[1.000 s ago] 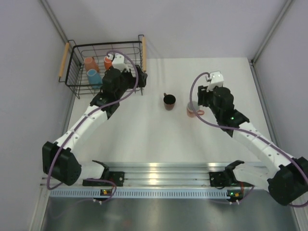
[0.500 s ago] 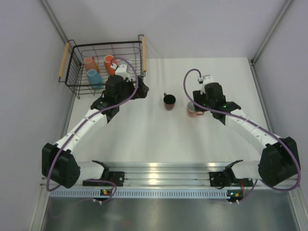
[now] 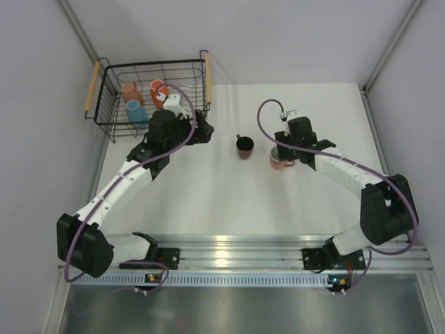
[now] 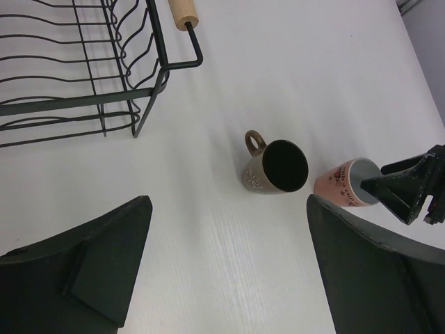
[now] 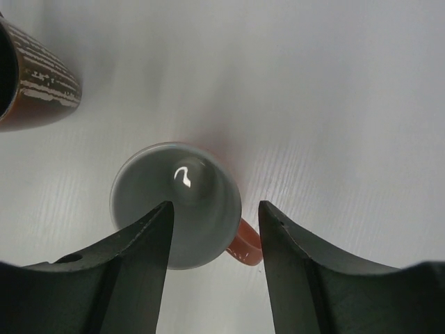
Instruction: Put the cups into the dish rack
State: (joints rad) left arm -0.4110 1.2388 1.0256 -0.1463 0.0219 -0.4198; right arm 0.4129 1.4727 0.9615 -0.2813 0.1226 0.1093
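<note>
The black wire dish rack (image 3: 111, 104) stands at the back left and holds an orange mug (image 3: 157, 89), a salmon-pink mug (image 3: 129, 92) and a light blue mug (image 3: 136, 111). A dark brown mug (image 3: 244, 145) stands upright mid-table, also in the left wrist view (image 4: 274, 167). A second salmon-pink mug (image 3: 280, 163) stands right of it. My right gripper (image 5: 215, 209) is open just above this mug (image 5: 177, 195), its jaws straddling the wall on the handle side. My left gripper (image 4: 228, 205) is open and empty over the table, beside the rack's right front corner (image 4: 149, 90).
The rack's wooden handle (image 4: 182, 12) sticks out at its right side. Grey walls close in the table at left, right and back. A metal rail (image 3: 229, 247) runs along the near edge by the arm bases.
My right gripper has moved down over the salmon-pink mug. My left gripper has drawn back from the rack's right edge toward the table centre.
</note>
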